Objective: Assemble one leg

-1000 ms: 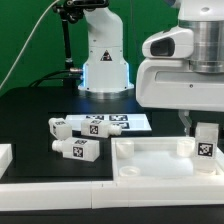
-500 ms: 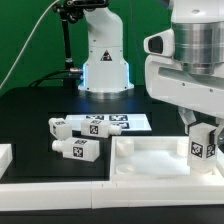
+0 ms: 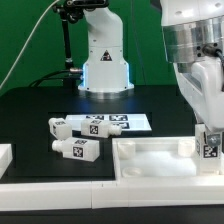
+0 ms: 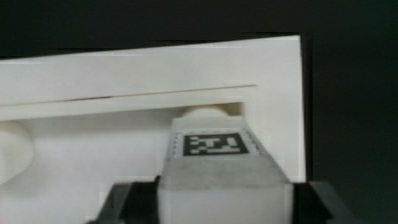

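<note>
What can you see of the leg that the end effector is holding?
The leg is a small white blocky plastic post with a black-and-white square marker tag on its side. It stands upright, clamped in the end effector, at the corner of the white panel on the exterior view's right. Whether it touches the panel cannot be told.

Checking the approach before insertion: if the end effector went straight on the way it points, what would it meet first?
Probably the large flat white square panel: the small white tagged plastic leg clamped in the end effector points at it and would touch first. The gap is unclear.
</note>
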Controlling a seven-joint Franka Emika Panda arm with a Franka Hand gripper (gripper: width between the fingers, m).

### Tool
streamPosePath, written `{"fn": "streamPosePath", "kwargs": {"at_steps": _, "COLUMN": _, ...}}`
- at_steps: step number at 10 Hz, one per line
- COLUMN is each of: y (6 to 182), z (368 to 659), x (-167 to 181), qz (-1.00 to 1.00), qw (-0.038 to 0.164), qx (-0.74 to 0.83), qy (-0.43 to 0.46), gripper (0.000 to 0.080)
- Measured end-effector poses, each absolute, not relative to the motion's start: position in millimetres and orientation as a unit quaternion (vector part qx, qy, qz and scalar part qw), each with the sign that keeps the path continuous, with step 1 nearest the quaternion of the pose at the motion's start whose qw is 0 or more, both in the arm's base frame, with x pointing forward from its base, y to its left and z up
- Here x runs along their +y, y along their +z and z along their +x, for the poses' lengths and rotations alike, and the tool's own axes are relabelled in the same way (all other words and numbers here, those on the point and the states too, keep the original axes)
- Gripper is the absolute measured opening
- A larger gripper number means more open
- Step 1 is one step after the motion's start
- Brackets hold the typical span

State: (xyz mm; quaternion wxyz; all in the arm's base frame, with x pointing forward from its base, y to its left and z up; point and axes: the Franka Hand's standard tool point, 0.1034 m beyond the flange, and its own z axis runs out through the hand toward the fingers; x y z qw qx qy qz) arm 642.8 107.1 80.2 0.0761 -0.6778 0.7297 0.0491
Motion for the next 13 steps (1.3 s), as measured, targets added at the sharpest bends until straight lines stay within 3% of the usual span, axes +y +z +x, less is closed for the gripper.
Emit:
{"fn": "streamPosePath", "kwargs": {"at_steps": 1, "y": 79.5, "z": 642.6, "x": 106.9, "qz": -0.687, "qw": 0.076, "qx": 0.721, "qy": 0.049, "gripper": 0.0294}}
{"fn": "streamPosePath", "kwargs": {"at_steps": 2, "y": 78.6, "z": 642.2, "x": 107.0, "qz": -0.693, "qw": 0.075, "qx": 0.716, "qy": 0.048, "gripper": 0.0489}}
{"fn": "streamPosePath", "kwargs": {"at_steps": 3, "y": 76.8, "z": 640.6, "x": 108.5, "qz": -0.767, "qw": 0.070, "qx": 0.637, "qy": 0.037, "gripper": 0.0489}}
{"fn": "streamPosePath", "kwargs": {"at_steps": 4, "y": 76.1, "z": 638.4, "x": 114.2, "qz": -0.825, "qw": 0.065, "qx": 0.561, "qy": 0.029, "gripper": 0.0622}}
{"fn": "streamPosePath", "kwargs": {"at_steps": 5, "y": 74.9, "z": 634.3, "x": 119.8, "qz": -0.856, "qw": 0.057, "qx": 0.513, "qy": 0.030, "gripper": 0.0641}}
{"fn": "streamPosePath", "kwargs": {"at_steps": 9, "y": 74.1, "z": 634.6, "x": 115.8, "qz": -0.927, "qw": 0.055, "qx": 0.371, "qy": 0.019, "gripper": 0.0649}}
{"fn": "streamPosePath", "kwargs": {"at_steps": 10, "y": 72.6, "z": 636.0, "x": 112.6, "qz": -0.970, "qw": 0.039, "qx": 0.240, "qy": 0.008, "gripper": 0.0649}}
{"fn": "streamPosePath", "kwargs": {"at_steps": 11, "y": 70.0, "z": 635.4, "x": 114.9, "qz": -0.983, "qw": 0.035, "qx": 0.180, "qy": 0.006, "gripper": 0.0649}}
{"fn": "streamPosePath", "kwargs": {"at_steps": 12, "y": 70.1, "z": 635.5, "x": 114.8, "qz": -0.976, "qw": 0.037, "qx": 0.212, "qy": 0.008, "gripper": 0.0649}}
{"fn": "streamPosePath", "kwargs": {"at_steps": 13, "y": 70.1, "z": 635.6, "x": 114.4, "qz": -0.976, "qw": 0.036, "qx": 0.217, "qy": 0.008, "gripper": 0.0560}}
